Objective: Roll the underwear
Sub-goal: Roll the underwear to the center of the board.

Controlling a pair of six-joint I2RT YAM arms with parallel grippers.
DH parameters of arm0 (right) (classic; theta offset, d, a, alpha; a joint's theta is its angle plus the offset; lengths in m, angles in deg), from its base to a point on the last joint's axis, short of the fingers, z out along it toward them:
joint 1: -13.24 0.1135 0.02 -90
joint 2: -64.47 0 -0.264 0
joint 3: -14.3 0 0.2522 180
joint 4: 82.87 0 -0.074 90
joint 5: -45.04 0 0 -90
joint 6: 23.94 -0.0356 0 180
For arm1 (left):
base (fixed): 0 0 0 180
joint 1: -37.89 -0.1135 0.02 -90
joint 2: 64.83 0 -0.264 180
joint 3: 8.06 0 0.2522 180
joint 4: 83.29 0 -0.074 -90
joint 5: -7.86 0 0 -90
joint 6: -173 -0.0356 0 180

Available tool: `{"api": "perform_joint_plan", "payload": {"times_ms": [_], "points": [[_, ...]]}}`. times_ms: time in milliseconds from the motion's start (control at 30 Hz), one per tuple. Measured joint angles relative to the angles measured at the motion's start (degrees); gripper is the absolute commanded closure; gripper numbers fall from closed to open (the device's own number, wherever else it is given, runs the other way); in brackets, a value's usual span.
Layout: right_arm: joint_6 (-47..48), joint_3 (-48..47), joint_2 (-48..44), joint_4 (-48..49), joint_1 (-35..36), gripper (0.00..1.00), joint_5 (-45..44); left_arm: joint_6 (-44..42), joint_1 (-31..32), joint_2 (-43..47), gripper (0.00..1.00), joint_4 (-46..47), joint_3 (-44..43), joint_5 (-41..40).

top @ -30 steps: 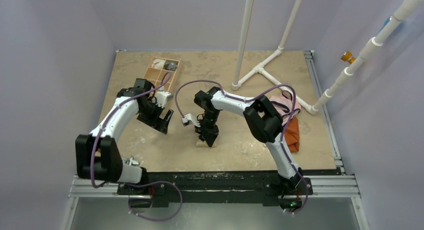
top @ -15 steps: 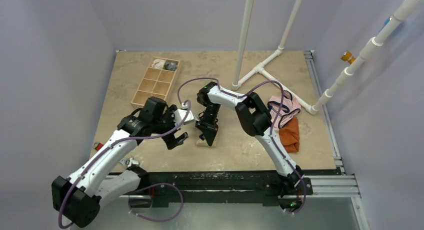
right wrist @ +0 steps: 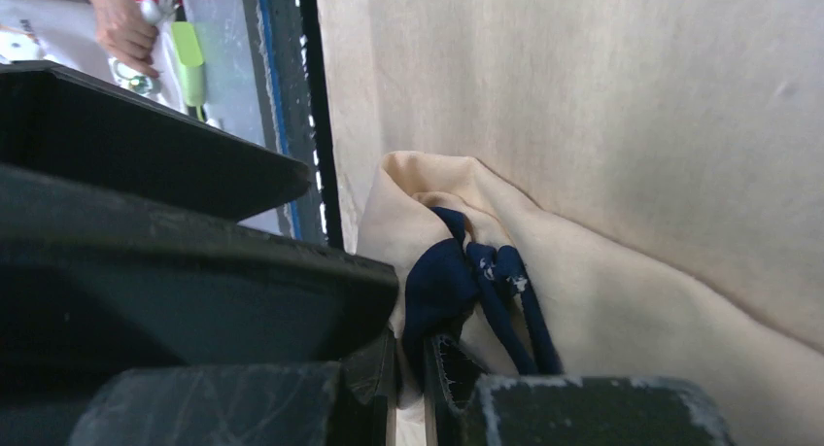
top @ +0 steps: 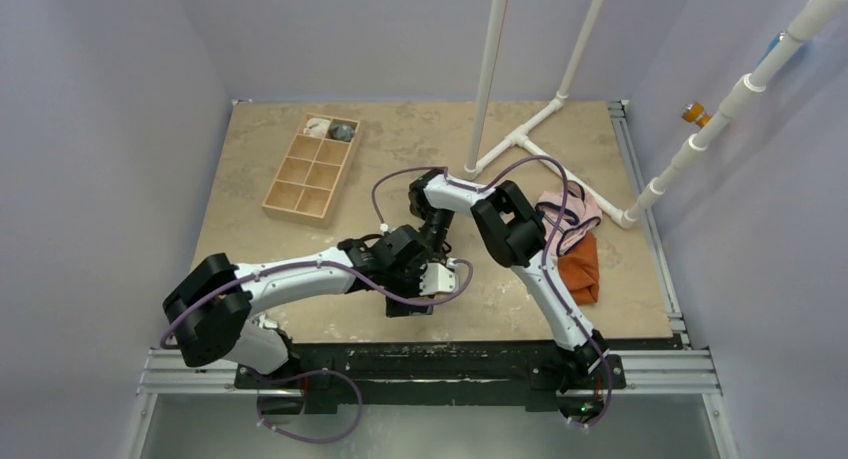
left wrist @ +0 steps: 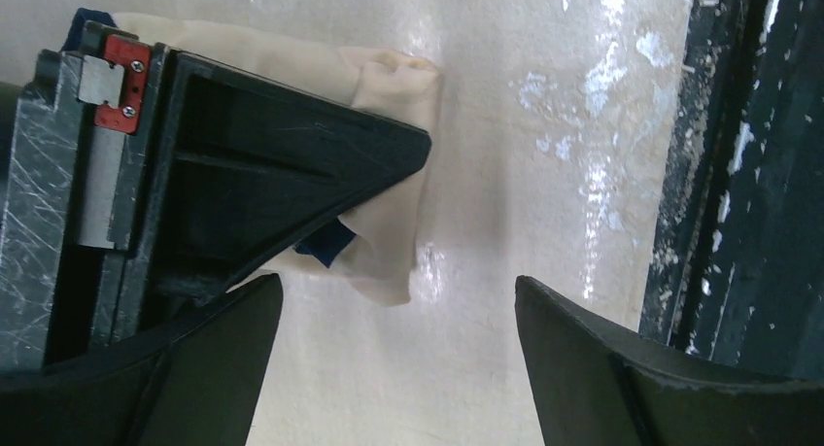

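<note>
Near the front edge of the bench point(top: 250, 149), both of your arms meet over the underwear point(left wrist: 389, 164). It lies as a tan-beige bundle on the pale surface, beside the dark rail point(left wrist: 738, 174) that runs along the bench's edge.

Your right hand point(right wrist: 410, 354) is pinched closed on the garment. In its wrist view, the navy edging point(right wrist: 486, 271) and a fold of tan fabric run down into the narrow slit between the two jaws. From the left wrist camera, one black finger of that hand lies across the bundle and covers most of it, so only the rounded end and one side show.

Your left hand point(left wrist: 398, 286) stands wide and holds nothing. Its two fingertips are spread well apart, with the bundle's free end just beyond the gap between them. Neither fingertip appears to touch the cloth.

From above, the left arm reaches across low along the front and hides the garment.

Farther back on the left sits a wooden compartment tray point(top: 310, 164) with small items in its far cells. On the right, pink briefs point(top: 572, 211) lie against an orange folded cloth point(top: 583, 269), near the foot of a white pipe frame point(top: 522, 139).
</note>
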Motion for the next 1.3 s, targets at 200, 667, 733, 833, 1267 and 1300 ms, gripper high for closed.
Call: {"api": "perform_joint_plan", "payload": {"times_ms": [200,667,733,833,1267,1300], "points": [[0.8,4.9,-0.2,-2.2,-2.3,0.98,-0.1,0.2,2.2,-3.9,0.12,5.1,-0.6,-1.4],[3.1,9.7,-1.3,-3.1,-5.2,0.97,-1.6,0.6,4.4,-7.8,0.21,11.3,-2.0,-0.1],[3.1,9.7,-1.3,-3.1,-5.4,0.97,-1.6,0.7,4.4,-7.8,0.24,12.4,-1.5,0.3],[3.1,9.7,-1.3,-3.1,-5.5,0.97,-1.6,0.6,4.3,-7.8,0.28,14.0,-0.6,0.6],[3.1,9.7,-1.3,-3.1,-5.8,0.97,-1.7,1.1,4.3,-12.2,0.55,18.6,-0.1,2.4],[3.1,9.8,-1.3,-3.1,-5.9,0.96,-1.7,1.3,4.3,-12.5,0.59,19.0,-0.2,2.4]]}}
